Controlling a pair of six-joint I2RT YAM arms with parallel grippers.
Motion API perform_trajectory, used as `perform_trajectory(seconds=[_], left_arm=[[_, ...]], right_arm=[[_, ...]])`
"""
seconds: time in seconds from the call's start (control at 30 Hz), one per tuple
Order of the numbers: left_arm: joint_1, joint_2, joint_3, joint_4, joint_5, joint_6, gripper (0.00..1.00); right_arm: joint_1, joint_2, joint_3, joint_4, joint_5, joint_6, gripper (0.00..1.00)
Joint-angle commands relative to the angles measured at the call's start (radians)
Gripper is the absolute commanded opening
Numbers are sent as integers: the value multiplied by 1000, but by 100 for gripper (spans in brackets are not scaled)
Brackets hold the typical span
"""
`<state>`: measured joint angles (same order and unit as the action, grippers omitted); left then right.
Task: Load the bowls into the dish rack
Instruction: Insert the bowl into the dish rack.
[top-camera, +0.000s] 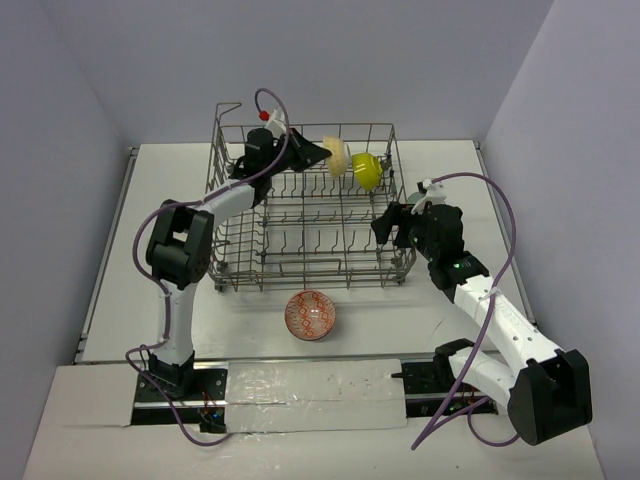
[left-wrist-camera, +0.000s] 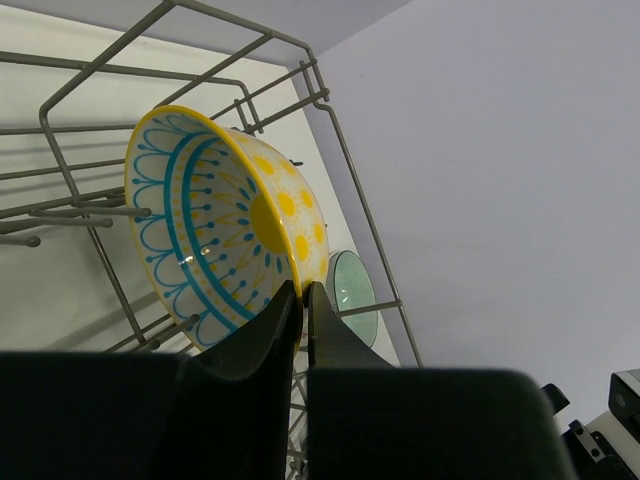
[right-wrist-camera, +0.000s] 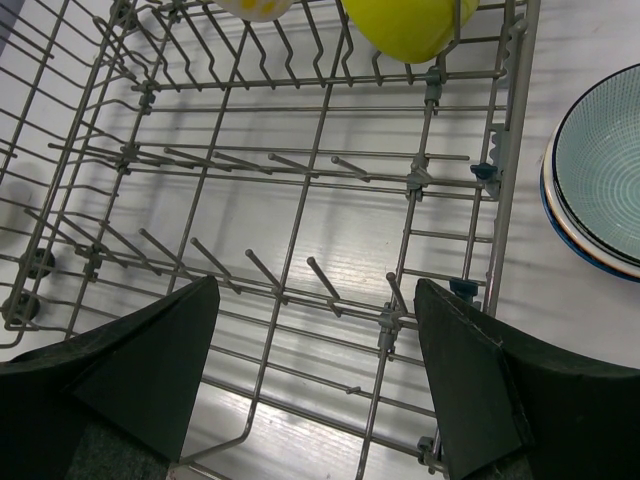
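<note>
The grey wire dish rack (top-camera: 300, 215) stands at the middle back of the table. My left gripper (top-camera: 322, 153) reaches over its back row, shut on the rim of a pale yellow bowl (top-camera: 338, 158) with blue and yellow patterning. In the left wrist view the jaws (left-wrist-camera: 302, 290) pinch that bowl (left-wrist-camera: 220, 220), which stands on edge among the rack wires (left-wrist-camera: 312, 80). A lime bowl (top-camera: 366, 170) stands on edge just right of it, also seen in the right wrist view (right-wrist-camera: 410, 22). My right gripper (top-camera: 398, 228) hangs open over the rack's right side (right-wrist-camera: 300, 108), nothing between its fingers (right-wrist-camera: 315, 300).
A red-white bowl (top-camera: 311, 314) sits upright on the table in front of the rack. A pale teal, blue-rimmed bowl (right-wrist-camera: 600, 190) lies stacked on another just outside the rack's right wall, partly hidden under my right arm in the top view.
</note>
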<state>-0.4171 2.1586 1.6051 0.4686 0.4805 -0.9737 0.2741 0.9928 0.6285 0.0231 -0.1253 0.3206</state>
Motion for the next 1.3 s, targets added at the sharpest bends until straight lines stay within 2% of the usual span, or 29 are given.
perform_trajectory(seconds=[0.0, 0.2, 0.33, 0.6, 0.8, 0.9, 0.93, 1.1, 1.27], left_arm=[[5, -31, -27, -113, -26, 29, 10], [9, -29, -36, -139, -26, 38, 16], [12, -23, -39, -156, -20, 46, 26], [12, 9, -11, -185, 7, 66, 32], [12, 37, 13, -156, 35, 52, 39], [11, 56, 32, -145, 55, 47, 46], [9, 60, 42, -145, 61, 47, 52], [9, 35, 35, -154, 47, 72, 54], [8, -23, 50, -234, 9, 151, 54]], right_arm=[[-1, 4, 40, 44, -8, -8, 86], [-1, 4, 43, 44, -10, -9, 86], [0, 6, 43, 43, -10, -9, 86], [-1, 13, 46, 44, -16, -12, 86], [0, 18, 46, 46, -22, -15, 86], [2, 23, 48, 43, -20, -15, 86], [2, 24, 50, 43, -20, -15, 86], [5, 26, 51, 41, -17, -20, 86], [5, 23, 51, 37, -14, -21, 86]])
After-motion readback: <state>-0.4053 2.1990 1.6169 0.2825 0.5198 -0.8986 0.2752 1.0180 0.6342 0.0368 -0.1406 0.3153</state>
